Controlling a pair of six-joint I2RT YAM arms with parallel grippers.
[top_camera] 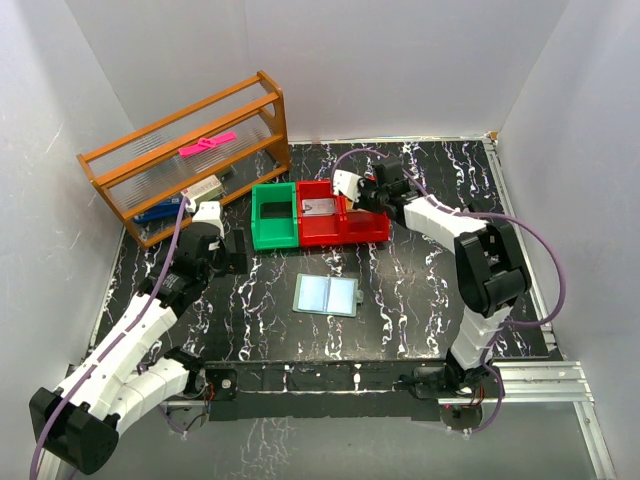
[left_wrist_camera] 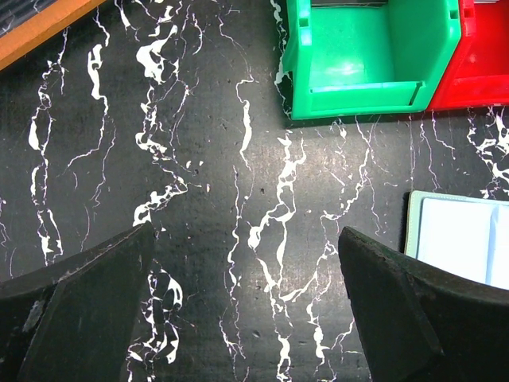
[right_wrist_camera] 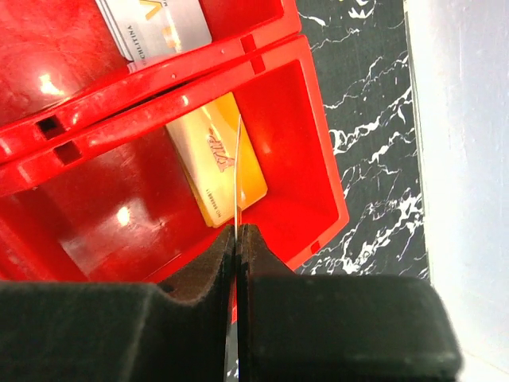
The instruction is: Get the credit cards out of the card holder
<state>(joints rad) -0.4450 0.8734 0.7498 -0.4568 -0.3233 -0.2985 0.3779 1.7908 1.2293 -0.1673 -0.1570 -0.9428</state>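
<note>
The card holder (top_camera: 326, 294) lies open and flat on the dark marbled table, pale blue inside; its left half shows at the right edge of the left wrist view (left_wrist_camera: 461, 239). My right gripper (right_wrist_camera: 239, 231) is shut on a thin credit card (right_wrist_camera: 238, 171), seen edge-on, held above the red bin (right_wrist_camera: 310, 159). A gold card (right_wrist_camera: 207, 167) lies flat in that bin's compartment below the held card. A silver card (right_wrist_camera: 159, 24) lies in the neighbouring red compartment. My left gripper (left_wrist_camera: 246, 247) hangs open over bare table, left of the holder, with nothing between its fingers.
A green bin (top_camera: 275, 215) stands beside the red bins (top_camera: 372, 232) at the middle back. A wooden shelf rack (top_camera: 185, 150) holding a pink item and small boxes stands at the back left. White walls close in the table on three sides.
</note>
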